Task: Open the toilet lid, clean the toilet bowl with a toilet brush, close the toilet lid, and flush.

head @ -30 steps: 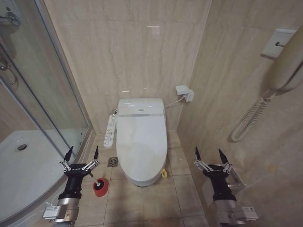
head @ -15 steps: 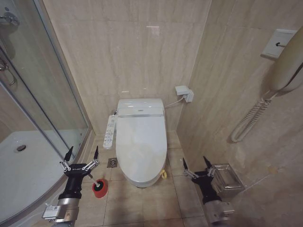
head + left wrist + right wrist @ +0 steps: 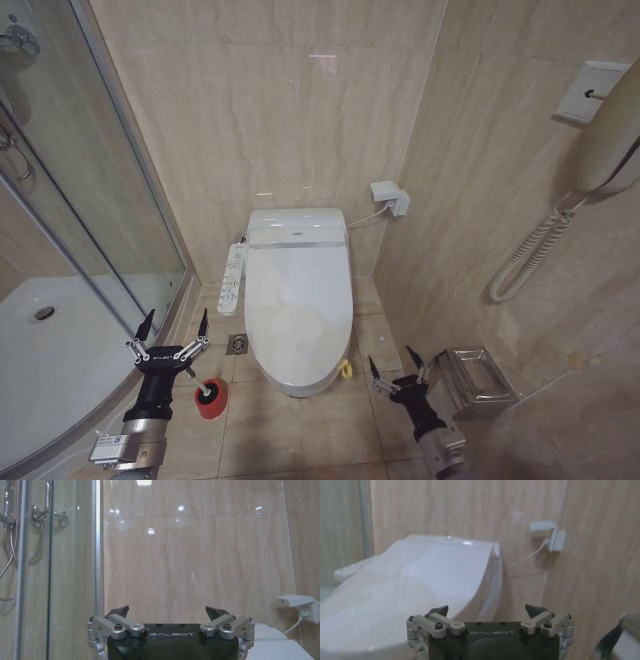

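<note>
A small tiled bathroom seen from the robot's head camera. The left gripper hangs above the floor near the shower's glass door, its two dark fingers spread wide apart, holding nothing and touching nothing. The right gripper is low on the other side, just beside the front right of the toilet bowl, its two fingers also splayed wide and empty (its wrist camera looks along the side of the closed lid toward the back wall).

One toilet stands against the back wall. Its toilet lid is down, flat and shut over the bowl, with a small yellow tie low at the front right of the toilet's base. One white button panel runs along the bowl's left side.

One toilet brush sits on the floor in a round red holder, left of the bowl's front and just beside the left gripper's arm.

One metal paper holder is mounted on the right wall, near the right gripper. One floor drain lies between the brush and the bowl.
</note>
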